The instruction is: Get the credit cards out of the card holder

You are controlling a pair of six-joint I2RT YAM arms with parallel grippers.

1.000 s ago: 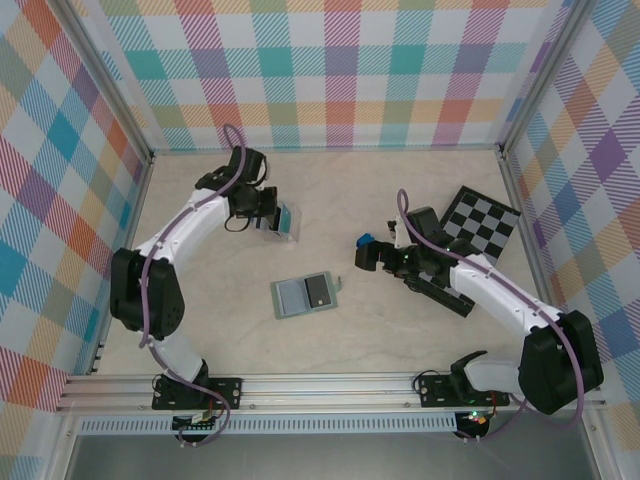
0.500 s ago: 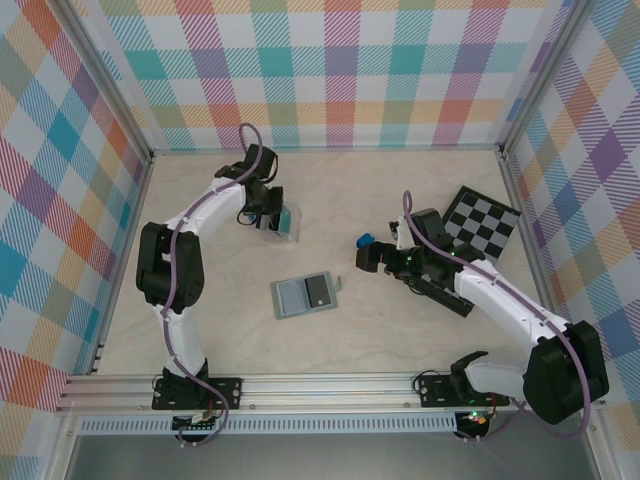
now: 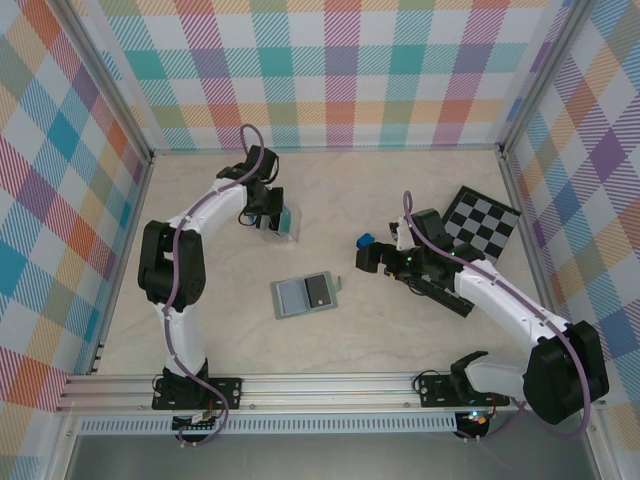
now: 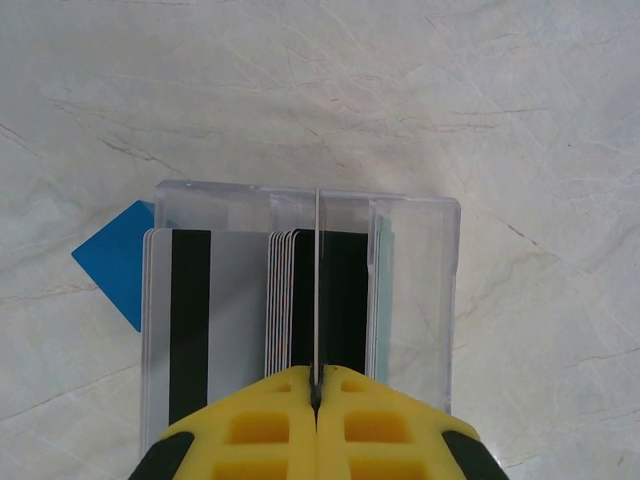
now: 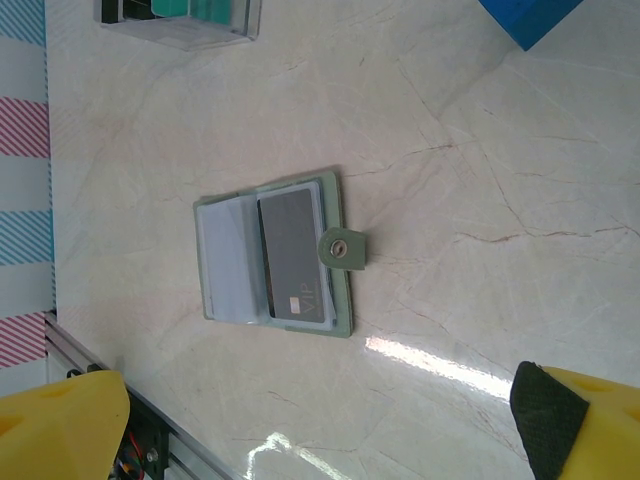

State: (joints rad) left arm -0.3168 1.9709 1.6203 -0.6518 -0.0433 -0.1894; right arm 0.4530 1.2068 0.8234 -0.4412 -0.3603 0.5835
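Grey-green wallet (image 3: 303, 295) open mid-table, long axis left-right, dark card (image 5: 293, 265) in its pocket; nearer the wide-apart right gripper (image 5: 320, 400), to its left; left gripper (image 4: 317, 378) clamped on a thin card (image 4: 317, 280) above the clear stand (image 4: 420, 290).

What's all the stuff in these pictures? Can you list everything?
card holder: 1, grey-green, lying open mid-table
dark card: 1, grey-black, in the holder's pocket
clear stand: 1, see-through, left of centre, towards the back of the table
standing cards: several, white with black stripes, in the stand
blue piece: 1, blue, poking out beside the stand
blue block: 1, blue, by the right gripper
checkered board: 1, black and white, far right
table: 1, pale marble
walls: colourful plaid, around the table
left gripper: yellow fingers shut on a thin card, over the stand
right gripper: yellow fingers open, above the table
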